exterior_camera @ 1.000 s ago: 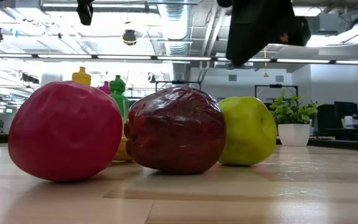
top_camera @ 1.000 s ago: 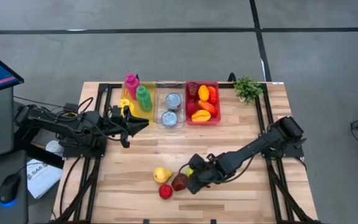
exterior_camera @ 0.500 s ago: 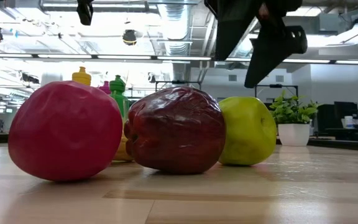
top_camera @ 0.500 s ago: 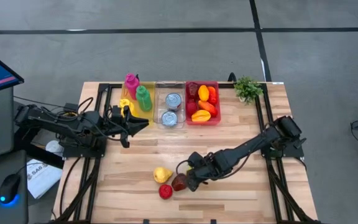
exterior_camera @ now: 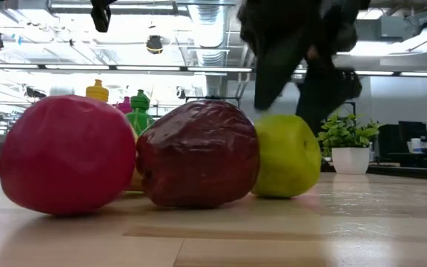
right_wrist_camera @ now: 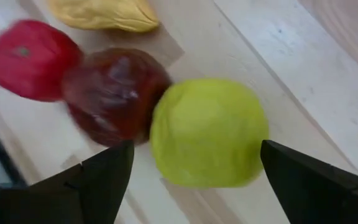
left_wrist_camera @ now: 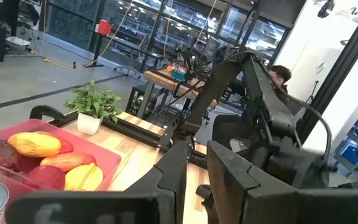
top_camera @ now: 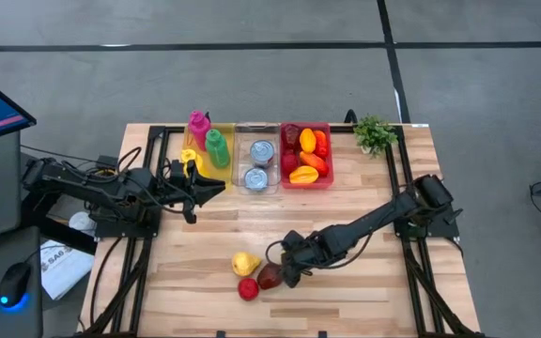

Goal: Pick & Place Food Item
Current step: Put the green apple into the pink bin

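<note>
A green apple (right_wrist_camera: 210, 134) rests on the wooden table near its front edge. It touches a dark red apple (top_camera: 270, 275); a red fruit (top_camera: 249, 288) and a yellow fruit (top_camera: 244, 263) lie close by. My right gripper (right_wrist_camera: 194, 146) is open, slanting down over the green apple (exterior_camera: 288, 159) with one finger on each side. In the high view it hides most of that apple. My left gripper (top_camera: 216, 185) is shut and hangs level above the table's left part, near the bins. My right gripper comes from above, slanting in from the table's right. One finger (right_wrist_camera: 104, 174) stands in the gap between the two apples, its outer side at the dark red apple's flank (right_wrist_camera: 126, 127), which shows blurred. Whether either finger touches the green apple I cannot tell.
At the far edge stand a red bin (top_camera: 306, 186) of fruit, a clear bin (top_camera: 256, 125) with two cans and a yellow bin (top_camera: 188, 141) with bottles. A potted plant (top_camera: 375, 133) sits at the far right. A person (left_wrist_camera: 281, 74) shows beyond the table.
My right gripper has opened wide and come down toward the green apple, moving a little toward the table's left. The green apple, the dark red apple and the red fruit have each slid slightly to the left along the table.
</note>
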`<state>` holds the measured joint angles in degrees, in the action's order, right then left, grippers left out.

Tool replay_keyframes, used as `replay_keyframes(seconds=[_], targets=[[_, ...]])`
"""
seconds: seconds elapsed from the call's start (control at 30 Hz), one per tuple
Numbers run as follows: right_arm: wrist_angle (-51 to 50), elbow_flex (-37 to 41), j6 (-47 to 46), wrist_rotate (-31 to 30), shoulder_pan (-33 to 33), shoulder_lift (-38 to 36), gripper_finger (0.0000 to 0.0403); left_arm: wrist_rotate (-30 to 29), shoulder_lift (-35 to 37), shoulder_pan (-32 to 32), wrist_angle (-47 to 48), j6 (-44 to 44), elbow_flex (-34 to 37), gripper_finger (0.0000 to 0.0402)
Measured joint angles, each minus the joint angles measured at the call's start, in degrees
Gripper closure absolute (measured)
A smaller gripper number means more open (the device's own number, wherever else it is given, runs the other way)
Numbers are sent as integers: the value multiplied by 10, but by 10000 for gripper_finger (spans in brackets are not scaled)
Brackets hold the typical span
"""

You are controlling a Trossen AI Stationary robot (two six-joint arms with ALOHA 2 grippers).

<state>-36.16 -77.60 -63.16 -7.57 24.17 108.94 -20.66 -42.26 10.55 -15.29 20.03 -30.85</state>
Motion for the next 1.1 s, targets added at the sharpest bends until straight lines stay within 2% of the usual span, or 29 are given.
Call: replay_keyframes(seconds=[0.3,0.53,0.8,0.97,1.1], targets=[[12,-3,9,22,-7,43,64,0,0,0,0,2,0,349],[20,1,23,15,-7,25,103,0,0,0,0,4,0,349],[-12,2,23,4,-8,-29,119,0,0,0,-1,4,0,349],[-39,2,23,-1,-23,-88,120,0,0,0,-1,4,0,349],[-62,2,23,-46,-44,-139,121,0,0,0,0,4,0,349]])
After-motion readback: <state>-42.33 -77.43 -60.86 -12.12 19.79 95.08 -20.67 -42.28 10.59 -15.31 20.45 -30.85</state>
